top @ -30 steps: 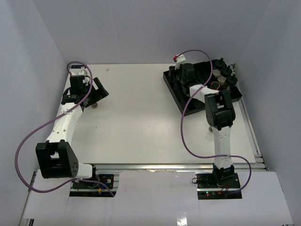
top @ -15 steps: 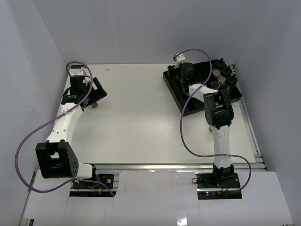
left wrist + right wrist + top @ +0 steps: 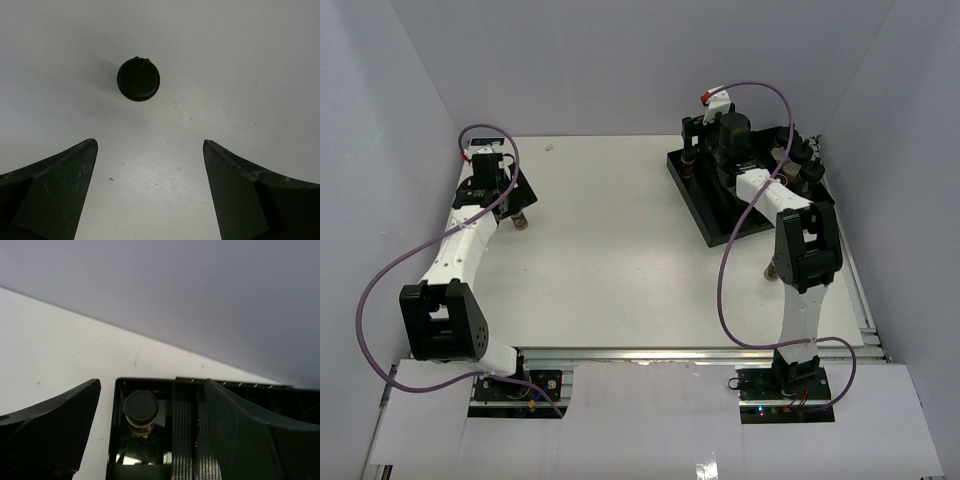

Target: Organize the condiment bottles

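a: where did the first jar (image 3: 138, 80) stand?
b: upright on the white table (image 3: 250, 60), alone, only its round black cap showing.
a: and the second jar (image 3: 141, 412)?
b: upright in a corner compartment of the black tray (image 3: 112, 440), black cap, amber-brown contents.

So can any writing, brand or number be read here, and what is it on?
None: no word, number or logo can be read in any view.
The black jar cap under the left wrist camera is plain.
The jar in the black tray shows no label to the right wrist camera.
From above, everything is too small to tell.
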Robot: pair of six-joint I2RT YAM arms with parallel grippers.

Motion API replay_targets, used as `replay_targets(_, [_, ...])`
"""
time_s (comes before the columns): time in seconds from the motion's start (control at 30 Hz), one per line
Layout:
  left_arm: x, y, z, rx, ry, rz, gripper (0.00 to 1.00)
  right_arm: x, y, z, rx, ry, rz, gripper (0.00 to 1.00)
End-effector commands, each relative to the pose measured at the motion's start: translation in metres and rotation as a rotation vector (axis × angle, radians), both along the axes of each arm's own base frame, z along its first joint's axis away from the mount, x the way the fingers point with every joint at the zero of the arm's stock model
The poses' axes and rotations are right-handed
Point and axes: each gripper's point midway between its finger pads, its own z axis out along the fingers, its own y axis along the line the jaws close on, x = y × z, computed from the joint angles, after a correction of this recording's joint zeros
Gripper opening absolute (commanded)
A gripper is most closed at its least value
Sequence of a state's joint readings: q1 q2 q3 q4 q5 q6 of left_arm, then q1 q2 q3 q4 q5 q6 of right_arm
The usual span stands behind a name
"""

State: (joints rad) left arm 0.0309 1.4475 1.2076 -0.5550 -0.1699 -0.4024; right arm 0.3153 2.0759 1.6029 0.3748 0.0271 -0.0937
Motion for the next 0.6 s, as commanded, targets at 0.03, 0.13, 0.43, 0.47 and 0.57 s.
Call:
replay_targets(0.03, [0.023, 0.021, 0.004, 0.071, 0.027, 0.04, 0.95, -0.03, -0.017, 0.101, -0.025, -0.218, -0.024, 0.92])
replay_targets(0.13, [0.03, 0.019, -0.006, 0.06, 0.06, 0.034, 0.9, -0.042, -0.024, 0.128, -0.035, -0.261, -0.036, 0.92])
replay_targets(0.43, [0.042, 0.027, -0.036, 0.061, 0.133, 0.063, 0.85, -0.068, -0.045, 0.182, -0.089, -0.371, -0.079, 0.93])
replay_targets(0.47, [0.044, 0.026, -0.039, 0.058, 0.135, 0.06, 0.85, -0.069, -0.048, 0.184, -0.093, -0.376, -0.091, 0.93])
replay_targets(0.57, [0.048, 0.027, -0.05, 0.06, 0.166, 0.057, 0.84, -0.071, -0.053, 0.188, -0.094, -0.38, -0.103, 0.93])
